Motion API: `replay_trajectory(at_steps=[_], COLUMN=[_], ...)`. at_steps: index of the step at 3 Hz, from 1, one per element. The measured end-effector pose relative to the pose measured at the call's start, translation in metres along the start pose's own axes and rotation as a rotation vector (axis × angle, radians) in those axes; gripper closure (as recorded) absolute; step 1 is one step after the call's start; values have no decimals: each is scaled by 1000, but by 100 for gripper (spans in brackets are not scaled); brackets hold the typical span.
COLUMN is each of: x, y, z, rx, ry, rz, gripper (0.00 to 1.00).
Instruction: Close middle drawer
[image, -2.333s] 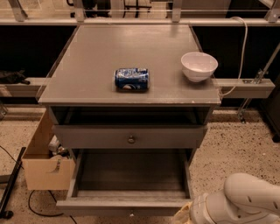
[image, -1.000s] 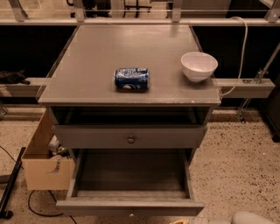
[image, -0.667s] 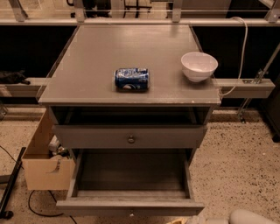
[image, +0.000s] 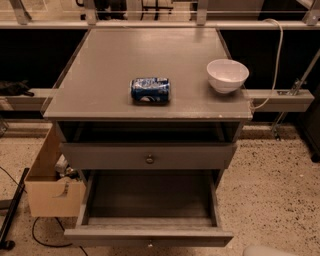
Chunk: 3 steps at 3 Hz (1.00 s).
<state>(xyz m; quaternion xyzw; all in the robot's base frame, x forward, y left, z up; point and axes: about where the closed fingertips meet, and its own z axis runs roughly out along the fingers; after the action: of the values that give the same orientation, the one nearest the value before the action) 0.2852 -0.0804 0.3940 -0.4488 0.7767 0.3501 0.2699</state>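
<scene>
Grey wooden surface (image: 100, 75) filled the upper frame; below it, the wide, shallow grey wooden middle drawer (image: 148, 236) stood pulled open. The tool lay out of frame, so its grip could not be told.

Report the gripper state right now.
Gripper: not in view; only a pale piece of the arm shows at the bottom right edge, beside the open middle drawer.

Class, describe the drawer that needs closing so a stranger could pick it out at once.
With the gripper out of view, start at the grey cabinet carrying a blue can and white bowl. Under the upper drawer with the brass knob sits the middle drawer. It alone is pulled far out, its empty inside showing.
</scene>
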Motion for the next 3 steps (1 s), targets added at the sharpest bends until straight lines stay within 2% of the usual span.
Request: replay_trajectory(at_steps=[1, 2, 3], x=[18, -4, -39], y=[-13, -46, -75], z=[13, 11, -3], rx=[9, 45, 78], ry=[25, 51, 78], rz=[33, 19, -29], gripper=[100, 100, 100])
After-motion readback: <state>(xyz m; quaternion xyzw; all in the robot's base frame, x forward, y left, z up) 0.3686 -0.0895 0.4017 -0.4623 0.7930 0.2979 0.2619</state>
